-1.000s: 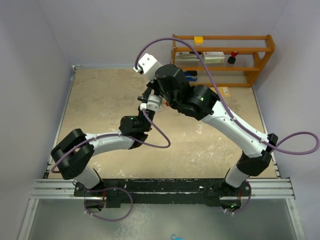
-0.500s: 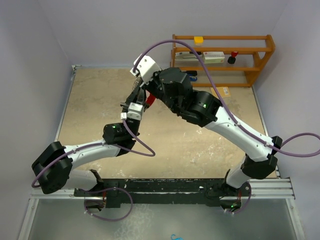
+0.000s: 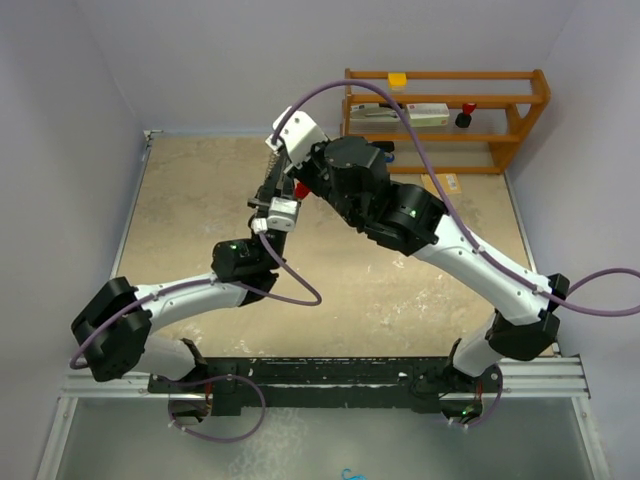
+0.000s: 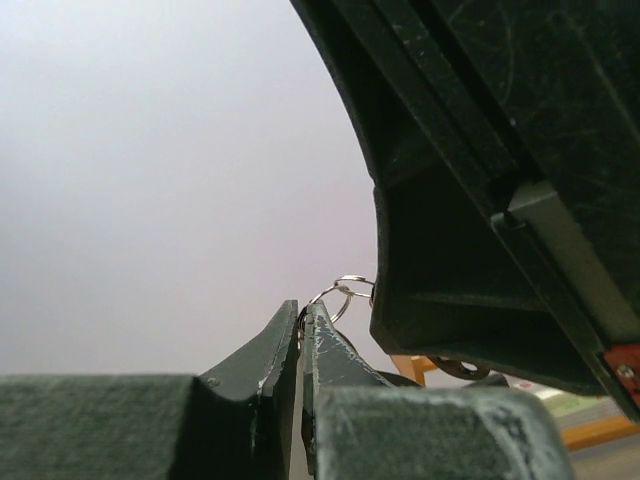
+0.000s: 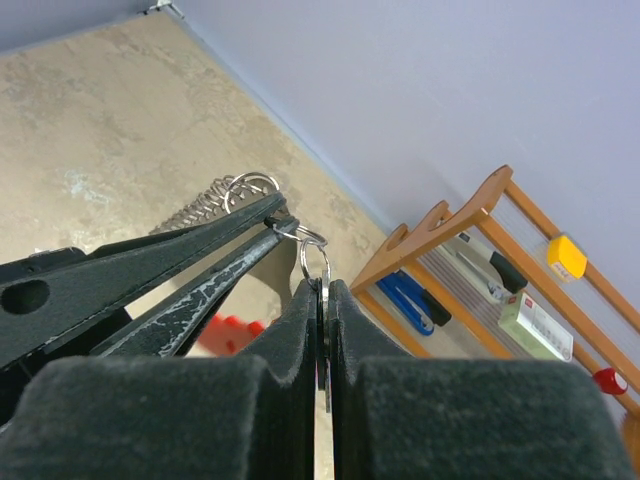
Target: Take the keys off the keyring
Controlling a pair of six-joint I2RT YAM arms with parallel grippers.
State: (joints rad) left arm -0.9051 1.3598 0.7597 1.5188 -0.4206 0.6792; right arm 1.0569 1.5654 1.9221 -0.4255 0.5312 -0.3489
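Both grippers meet in mid-air above the table. My right gripper (image 5: 322,285) is shut on the keys (image 5: 324,310), thin silver blades pinched flat between its pads. A small wire ring (image 5: 302,260) links the keys to the tips of my left gripper (image 5: 278,222), which is shut on it. The left wrist view shows those jaws (image 4: 301,308) closed, with the wire ring (image 4: 325,293) sticking out of them. The keyring's silvery coiled arc (image 5: 200,215) and red strip (image 5: 225,333) hang by the left fingers. From above, only a bit of red (image 3: 300,188) shows between the grippers.
An orange wooden rack (image 3: 445,120) stands at the back right against the wall, holding a blue tool (image 5: 415,300), a white box, a yellow block and a red item. Walls close the table on three sides. The right arm's purple cable (image 3: 590,300) loops out to the right.
Both grippers, still joined by the ring, have moved left and up since a second ago, then edged slightly right. Both stayed shut.
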